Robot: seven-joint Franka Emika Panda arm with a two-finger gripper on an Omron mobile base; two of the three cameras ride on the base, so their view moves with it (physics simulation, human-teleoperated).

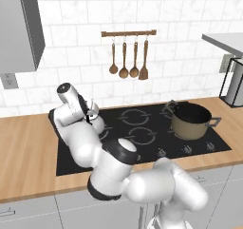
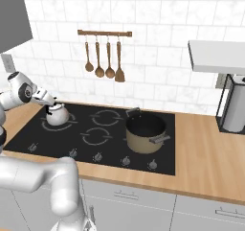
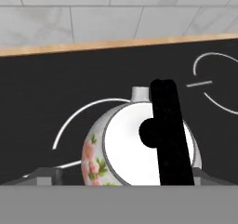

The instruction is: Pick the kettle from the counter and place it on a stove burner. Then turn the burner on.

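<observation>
Judging by its seat inside a rear burner ring (image 2: 56, 124), the kettle (image 2: 57, 115) was placed for heating, though you could not tell whether your tool (image 2: 50, 101) gripped it.

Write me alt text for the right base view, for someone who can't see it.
A small rounded silvery-white kettle with a black handle sits on the rear left burner of a black glass stovetop, with the white robot arm's gripper right above it. A brass-coloured two-handled pot stands on the stovetop's right side, and wooden utensils hang on the white tiled wall.
</observation>
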